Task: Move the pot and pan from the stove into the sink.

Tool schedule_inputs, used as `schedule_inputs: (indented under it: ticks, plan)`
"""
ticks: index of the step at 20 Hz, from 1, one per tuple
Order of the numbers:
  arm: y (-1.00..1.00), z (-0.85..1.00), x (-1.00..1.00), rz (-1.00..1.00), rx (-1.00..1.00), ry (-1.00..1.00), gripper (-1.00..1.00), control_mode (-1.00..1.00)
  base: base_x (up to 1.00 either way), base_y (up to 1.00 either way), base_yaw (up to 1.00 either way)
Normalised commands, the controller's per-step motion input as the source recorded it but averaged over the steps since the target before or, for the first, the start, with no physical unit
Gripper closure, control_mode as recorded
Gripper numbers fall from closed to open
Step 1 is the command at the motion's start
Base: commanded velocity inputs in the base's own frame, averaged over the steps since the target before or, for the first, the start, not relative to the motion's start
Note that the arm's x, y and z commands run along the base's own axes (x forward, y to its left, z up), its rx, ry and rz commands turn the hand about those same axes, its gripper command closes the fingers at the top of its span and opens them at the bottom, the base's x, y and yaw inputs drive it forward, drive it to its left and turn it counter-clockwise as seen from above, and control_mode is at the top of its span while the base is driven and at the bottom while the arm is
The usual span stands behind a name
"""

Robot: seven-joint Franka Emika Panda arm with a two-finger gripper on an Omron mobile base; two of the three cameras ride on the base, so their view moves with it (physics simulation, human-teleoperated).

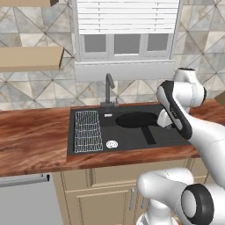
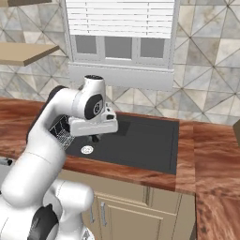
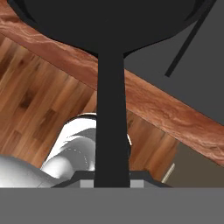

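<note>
1. You are facing a reddish-brown wooden counter (image 1: 35, 136) with a black sink (image 1: 83, 147) set into it, under a window (image 1: 127, 30) with lowered white blinds.
2. The wall behind is tiled in a grey and beige triangle pattern, and a pale wooden shelf (image 1: 28, 58) hangs at the upper left of the left base view.
3. Below the counter you see cream cabinet doors (image 1: 103, 202); in the right base view the counter turns a corner toward you on the right.
4. In the sink's left basin lies a wire rack (image 1: 88, 131), with a round drain (image 1: 112, 143) just beside it; a slim dark faucet (image 1: 109, 88) stands at the back rim.
5. The pan (image 1: 136, 119), black and round, sits over the sink's right part, its long handle pointing toward the front edge.
6. In the hand view the pan handle (image 3: 112, 122) runs straight up from the gripper (image 3: 112, 181), whose fingers are clenched on the handle's end; the pan bowl is cut off by the top edge.
7. In the left base view your own forearm covers the gripper, and in the right base view the hand hides the pan almost entirely.
8. You cannot tell from these views whether the pan rests on the basin floor or hangs just above it.
</note>
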Motion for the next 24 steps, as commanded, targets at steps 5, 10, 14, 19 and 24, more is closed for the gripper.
schedule_inputs:
  ticks: [5,10,14,19,24]
  plan:
    - [0.00,0.00,0.08,0.00,0.00,0.01,1.00,-1.00,0.00,0.00,0.00]
    - [0.00,-0.07,0.03,0.01,-0.05,0.01,1.00,-1.00,0.00,0.00,0.00]
    - [0.06,-0.24,0.20,0.03,-0.10,0.02,1.00,-1.00,0.00,0.00,0.00]
    - [0.12,-0.26,0.32,0.03,-0.09,0.00,1.00,-1.00,0.00,0.00,0.00]
    - [0.07,-0.22,0.36,0.04,-0.08,0.00,1.00,-1.00,0.00,0.00,0.00]
